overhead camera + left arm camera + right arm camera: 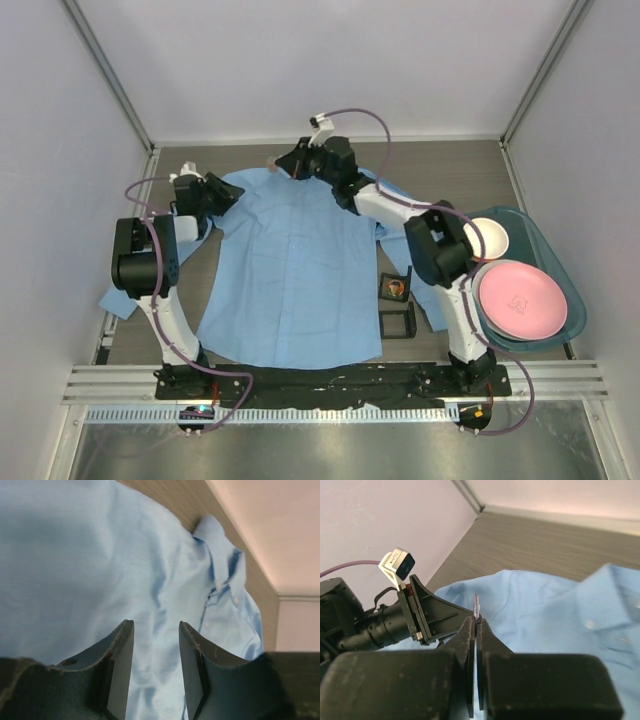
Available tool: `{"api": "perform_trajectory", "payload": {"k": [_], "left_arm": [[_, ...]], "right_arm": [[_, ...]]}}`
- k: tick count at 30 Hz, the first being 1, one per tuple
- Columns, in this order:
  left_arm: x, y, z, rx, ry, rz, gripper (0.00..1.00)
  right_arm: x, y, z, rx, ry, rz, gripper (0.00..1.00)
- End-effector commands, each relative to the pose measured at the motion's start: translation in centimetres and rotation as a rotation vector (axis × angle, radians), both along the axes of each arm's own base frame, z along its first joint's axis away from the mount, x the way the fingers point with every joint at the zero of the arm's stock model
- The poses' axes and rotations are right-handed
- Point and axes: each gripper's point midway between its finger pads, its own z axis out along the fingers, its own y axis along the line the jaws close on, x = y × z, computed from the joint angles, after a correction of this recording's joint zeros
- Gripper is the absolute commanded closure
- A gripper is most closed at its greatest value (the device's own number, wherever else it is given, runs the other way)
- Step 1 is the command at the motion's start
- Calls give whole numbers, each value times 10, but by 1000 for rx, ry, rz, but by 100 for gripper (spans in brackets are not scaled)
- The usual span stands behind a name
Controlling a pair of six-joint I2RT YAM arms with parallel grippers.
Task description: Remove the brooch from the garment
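The light blue button-front shirt [290, 270] lies spread flat, front up, on the wooden tabletop [440, 165], its collar towards the far wall. The right end effector [476, 621] sits over the shirt's far edge beside the collar. Its jaws are pinched together on a thin pinkish sliver that stands up between the tips. This is probably the brooch [476, 605] seen edge-on, though it is too slim in the right wrist view to be sure. From above, a small pink spot shows at those tips, just past the cloth. The left end effector [156, 627] hangs over the shirt's shoulder with its jaws apart and nothing between them.

By my judgement the unpinning is done or nearly so: the piece looks clear of the fabric. What remains is to carry it away and set it down. The small black stand [396, 288] beside the shirt or the teal tray [575, 290] are possible spots.

No brand or lettering can be read. The pink plate [522, 300] in the tray bears a faint mark that is too small to make out.
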Motion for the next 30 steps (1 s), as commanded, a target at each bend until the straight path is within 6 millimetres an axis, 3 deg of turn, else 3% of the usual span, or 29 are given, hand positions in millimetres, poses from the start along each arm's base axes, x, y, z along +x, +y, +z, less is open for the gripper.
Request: {"api": "perform_trajectory", "payload": {"k": [1, 2, 3, 4, 6, 8, 9, 10, 11, 12, 13, 14, 16, 17, 20, 25, 30], "left_arm": [[10, -38, 59, -61, -136, -145, 58], [8, -46, 63, -67, -143, -164, 59], [6, -53, 64, -73, -142, -178, 59], [-3, -76, 71, -80, -151, -224, 59], [-12, -96, 80, -92, -161, -259, 59], [-26, -122, 96, -116, -173, -289, 59], [-34, -128, 93, -133, -129, -290, 59], [-44, -141, 92, -147, -105, -311, 60], [-54, -149, 106, -177, -116, -321, 61], [-62, -156, 110, -189, -115, -331, 62], [-77, -167, 105, -196, -97, -352, 62], [-85, -169, 119, -200, -124, -350, 62], [-106, -179, 116, -214, -105, -357, 61], [-113, -181, 125, -221, -128, -350, 60], [-133, -191, 120, -248, -100, -362, 58], [-149, -215, 128, -318, -48, -405, 61], [-162, -245, 129, -314, -25, -466, 60]], "right_arm": [[-6, -65, 40, -163, -196, -156, 99], [-17, -75, 59, -169, -231, -168, 99], [-28, -89, 38, -225, -202, -190, 99], [-37, -96, 33, -274, -217, -193, 99], [-65, -120, 25, -355, -217, -230, 99], [-91, -132, 14, -493, -257, -244, 99], [-104, -154, 8, -571, -263, -312, 99], [-125, -149, 6, -620, -291, -299, 99], [-140, -161, -16, -709, -302, -296, 99], [-152, -166, -5, -716, -333, -323, 99], [-158, -175, -6, -746, -342, -370, 99], [-175, -173, -18, -782, -354, -345, 99], [-189, -181, -11, -791, -384, -369, 99], [-202, -182, -19, -817, -401, -346, 99], [-213, -191, -12, -804, -429, -367, 99], [-227, -180, -5, -760, -501, -300, 99], [-233, -175, -10, -765, -565, -276, 99]]}}
